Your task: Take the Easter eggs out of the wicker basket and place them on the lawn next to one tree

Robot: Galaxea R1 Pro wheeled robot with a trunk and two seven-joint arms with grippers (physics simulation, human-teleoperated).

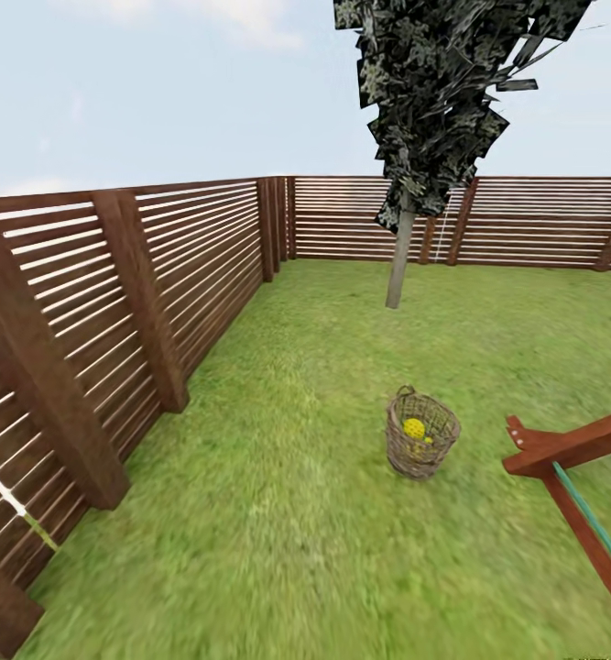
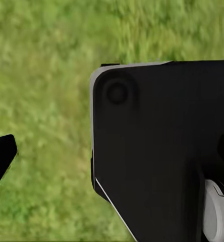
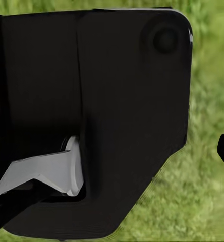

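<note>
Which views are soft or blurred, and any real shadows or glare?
Head view: even, flat light, no glare, no clear cast shadow under the wicker basket or the tree; the lawn smears toward the near edge, the fence stays sharp. Left wrist view: grass is blurred mush. Right wrist view: same soft grass, dark robot body crisp-edged.

Brown slatted fence (image 1: 204, 247) encloses the yard from nine to two o'clock; red-brown timber frame (image 1: 571, 458) at four o'clock; pale cloudy sky (image 1: 158, 82).
</note>
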